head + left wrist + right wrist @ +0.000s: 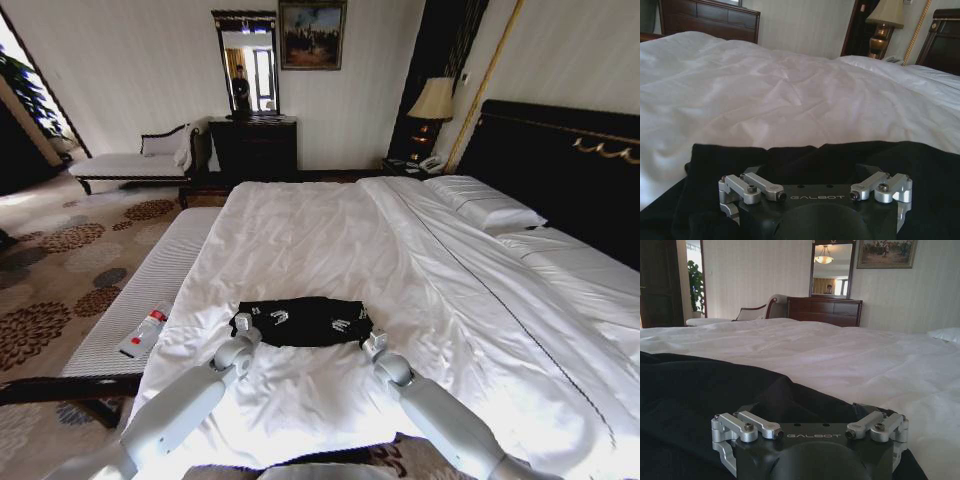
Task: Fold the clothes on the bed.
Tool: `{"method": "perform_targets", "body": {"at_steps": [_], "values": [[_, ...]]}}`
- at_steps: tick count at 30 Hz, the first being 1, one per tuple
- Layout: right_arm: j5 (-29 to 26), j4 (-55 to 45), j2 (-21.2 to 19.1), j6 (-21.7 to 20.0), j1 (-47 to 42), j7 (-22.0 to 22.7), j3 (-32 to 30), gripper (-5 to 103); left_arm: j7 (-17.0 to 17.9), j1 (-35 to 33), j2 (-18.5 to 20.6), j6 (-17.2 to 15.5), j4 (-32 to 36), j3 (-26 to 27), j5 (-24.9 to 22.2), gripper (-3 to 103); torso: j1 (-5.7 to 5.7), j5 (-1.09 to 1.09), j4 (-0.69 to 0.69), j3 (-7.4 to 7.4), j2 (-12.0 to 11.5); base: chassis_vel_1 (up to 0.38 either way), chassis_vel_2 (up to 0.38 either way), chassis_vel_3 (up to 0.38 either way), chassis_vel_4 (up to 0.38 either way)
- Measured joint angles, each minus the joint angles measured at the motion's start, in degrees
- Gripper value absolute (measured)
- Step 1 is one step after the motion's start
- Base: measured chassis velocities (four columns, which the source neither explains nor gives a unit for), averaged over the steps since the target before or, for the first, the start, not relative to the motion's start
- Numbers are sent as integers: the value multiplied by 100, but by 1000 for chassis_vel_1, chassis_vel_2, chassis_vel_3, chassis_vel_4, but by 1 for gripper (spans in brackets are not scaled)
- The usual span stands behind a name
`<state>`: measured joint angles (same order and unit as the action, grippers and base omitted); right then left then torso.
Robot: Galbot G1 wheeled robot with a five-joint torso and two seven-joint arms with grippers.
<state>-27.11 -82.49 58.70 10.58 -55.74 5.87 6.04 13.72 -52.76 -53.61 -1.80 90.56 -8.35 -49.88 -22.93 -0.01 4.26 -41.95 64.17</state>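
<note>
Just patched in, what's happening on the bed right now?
The robot is working on the black T-shirt, which lies as a partly folded band near the foot of the white bed. Both arms are down at it: the left pincer sits in from the shirt's left end and the right pincer in from its right end, each low over the fabric. Both wrist views show dark cloth bunched right at the pincers. A bottle lies on the striped bench beside the bed, untouched.

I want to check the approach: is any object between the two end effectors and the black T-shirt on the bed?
Nothing visible. The left end effector and right end effector are already over the middle part of the black T-shirt, which lies flat on the bed.
</note>
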Motion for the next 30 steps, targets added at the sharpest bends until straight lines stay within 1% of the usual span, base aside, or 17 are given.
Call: {"method": "perform_targets", "body": {"at_steps": [4, 6, 8, 9, 11, 12, 14, 16, 18, 20, 22, 23, 25, 26, 28, 29, 30], "values": [[91, -163, -27, 22, -328, -1, -234, 100, -143, -738, 121, 67, 300, 511, 306, 100, 0, -1, 0, 0, 0, 0, 0, 0, 0], [94, -181, -30, 22, -362, -1, -262, 100, -157, -792, 128, 84, 316, 549, 348, 100, 0, -1, 0, 0, 0, 0, 0, 0, 0], [146, -314, -53, 25, -608, -3, -449, 100, -222, -1133, 169, 153, 463, 760, 525, 100, 0, 0, 0, 0, 0, 0, 0, 0, 0], [146, -314, -53, 25, -608, -3, -449, 100, -222, -1133, 169, 153, 463, 760, 525, 100, 0, 0, 0, 0, 0, 0, 0, 0, 0], [198, -425, -72, 30, -801, -22, -585, 100, -250, -1341, 184, 184, 562, 875, 603, 100, 0, 0, 0, 0, 0, 0, 0, 0, 0], [256, -554, -99, 49, -1013, -49, -744, 100, -279, -1599, 173, 247, 656, 1074, 776, 100, 0, 0, 1, 1, 0, 0, 0, 0, 0], [266, -581, -105, 54, -1056, -51, -775, 100, -279, -1650, 165, 265, 674, 1116, 815, 100, 0, 0, 1, 0, 0, 0, 0, 0, 0], [286, -800, -146, 88, -1333, -49, -975, 100, -261, -1974, 109, 405, 893, 1406, 1106, 100, 0, 0, 0, 0, 0, 0, 0, 0, 0], [275, -890, -159, 90, -1415, -35, -1043, 100, -231, -2091, 95, 448, 1000, 1501, 1177, 100, 0, 0, 2, 0, 0, 0, 0, 0, 0], [179, -1142, -184, 81, -1605, 25, -1182, 100, -167, -2357, 39, 512, 1271, 1745, 1286, 100, -1, 0, 1, 0, 0, 0, 0, 0, 0], [-25, -1534, -198, 2, -1873, 154, -1379, 100, -152, -2797, -80, 587, 1664, 2205, 1525, 100, -1, 1, 0, 0, 0, 0, 0, 0, 0], [-25, -1534, -198, 2, -1873, 154, -1379, 100, -152, -2797, -80, 587, 1664, 2205, 1525, 100, -1, 1, 0, 0, 0, 0, 0, 0, 0], [-174, -1766, -199, -86, -2030, 230, -1513, 100, -213, -3068, -171, 636, 1865, 2535, 1741, 100, 0, 2, -1, 0, 0, 0, 0, 0, 0], [-354, -1996, -195, -212, -2184, 277, -1662, 100, -262, -3338, -281, 679, 2058, 2811, 1901, 100, -1, 1, 0, 0, 0, 0, 0, 0, 0], [-572, -2253, -190, -383, -2369, 302, -1852, 100, -316, -3658, -424, 750, 2281, 3118, 2021, 100, -1, 0, -1, 0, 1, 0, 0, 0, 0], [-572, -2253, -190, -383, -2369, 302, -1852, 100, -316, -3658, -424, 750, 2281, 3118, 2021, 100, -1, 0, -1, 0, 1, 0, 0, 0, 0], [-657, -2355, -184, -431, -2443, 323, -1936, 100, -350, -3784, -482, 793, 2366, 3234, 2077, 100, -1, 0, 0, 0, 1, 0, 0, 0, 0]]}}
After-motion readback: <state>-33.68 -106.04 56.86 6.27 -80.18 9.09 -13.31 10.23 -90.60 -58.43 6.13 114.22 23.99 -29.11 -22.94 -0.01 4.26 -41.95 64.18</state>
